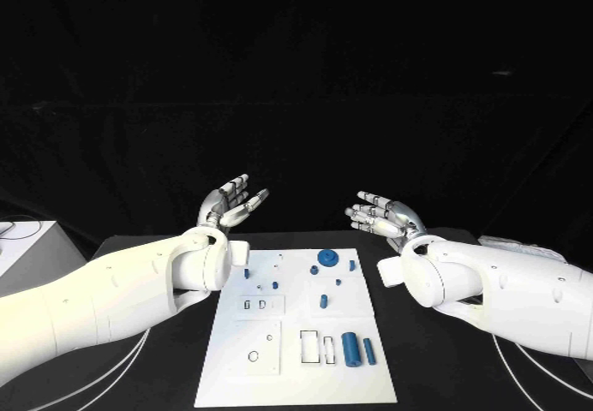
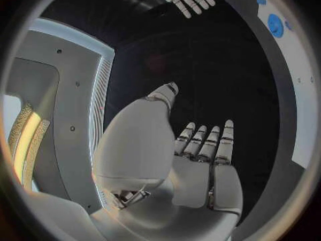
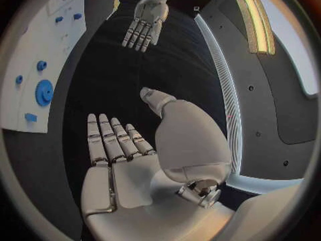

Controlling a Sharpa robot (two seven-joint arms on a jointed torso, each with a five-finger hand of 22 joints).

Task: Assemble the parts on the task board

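Left hand [image 1: 231, 204] raised above and beyond the far end of the task board [image 1: 235, 377], palm turned inward, fingers extended and apart, nothing held. Same open palm and straight fingers confirmed in the left wrist view [image 2: 200, 160], with the opposite hand visible across the gap. Right hand [image 1: 380, 216] likewise lifted, just beyond the board's far right corner, fingers loosely spread, empty; open palm also plain in the right wrist view [image 3: 117, 155].

Both hands well apart from every part, facing each other over the dark table [image 1: 433, 377]. Posture judged a ready or start pose: raised clear so that the board stays unobstructed to the head camera and neither hand disturbs loose pieces.

Board lying below and nearer than both hands, between the two forearms. Blue gear [image 1: 327, 256] seated near the far edge, closest to the right hand. Small blue pegs [image 1: 324, 300] standing mid-board. Two blue cylinders [image 1: 352, 348] lying loose at the near right, beside open rectangular slots [image 1: 309, 343]; round recess [image 1: 254, 355] at the near left. Loose placement beside unfilled openings suggests assembly barely begun or not yet begun.

Likely next need: descent of the right hand toward the blue gear, with a fine pinch.
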